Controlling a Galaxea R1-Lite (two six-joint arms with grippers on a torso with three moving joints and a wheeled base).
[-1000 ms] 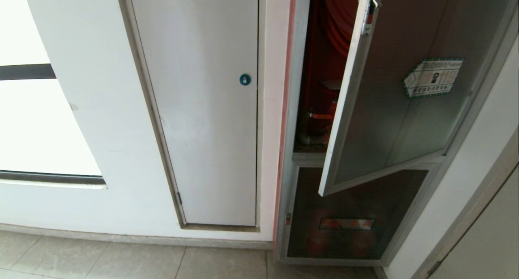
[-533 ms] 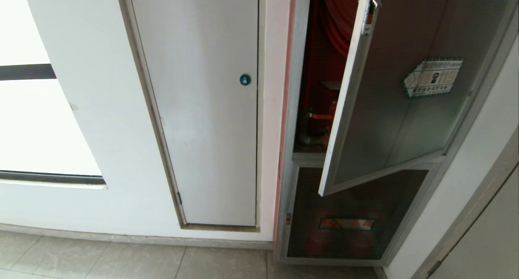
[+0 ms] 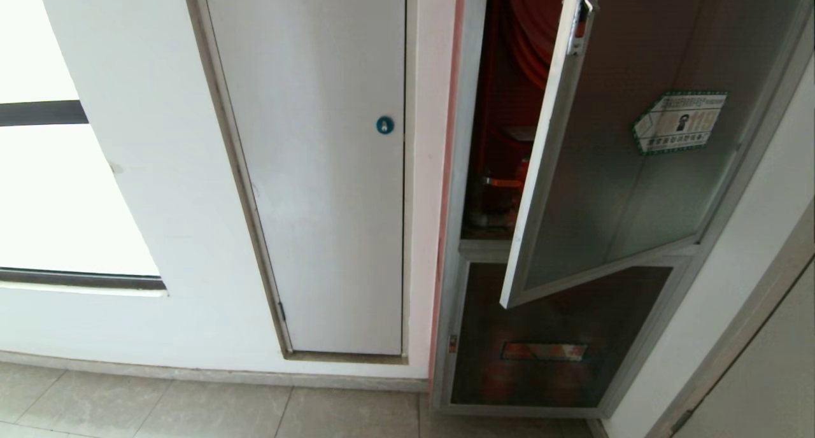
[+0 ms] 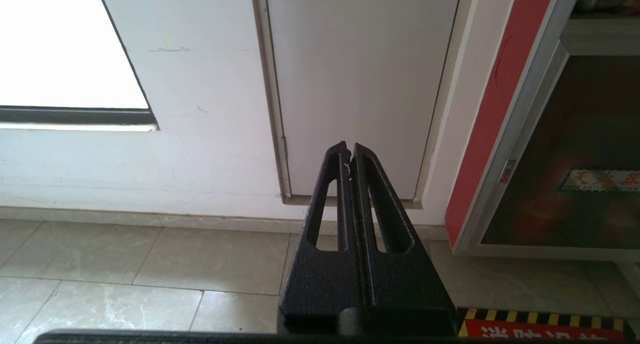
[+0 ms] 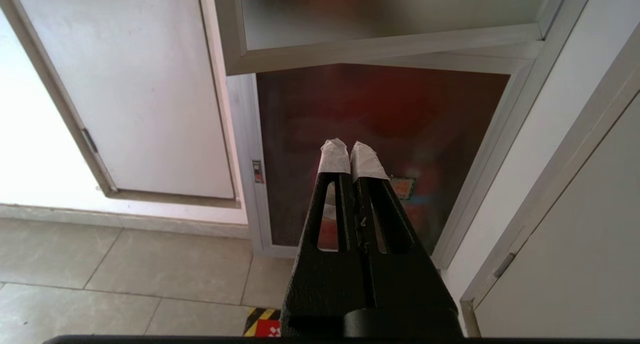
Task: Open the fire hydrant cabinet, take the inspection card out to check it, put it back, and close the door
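The fire hydrant cabinet (image 3: 460, 170) stands at the right in the head view. Its door (image 3: 611, 170) of dark glass, with a green-edged sticker (image 3: 680, 121) and a small red latch (image 3: 581, 24), hangs partly swung out. Through the gap show the red hose reel (image 3: 535, 18) and the red valve (image 3: 503, 183). I cannot make out the inspection card in the dim inside. Neither arm is in the head view. My right gripper (image 5: 348, 143), with white-taped tips, is shut and empty, low before the lower glass panel (image 5: 380, 109) and under the door's bottom rail (image 5: 380, 46). My left gripper (image 4: 349, 146) is shut and empty, held low.
A white door (image 3: 318, 170) with a blue lock (image 3: 384, 125) is left of the cabinet. A grey door (image 5: 575, 244) stands at the far right. A yellow-black striped red marking (image 5: 262, 321) lies on the tiled floor (image 4: 150, 264) near my base.
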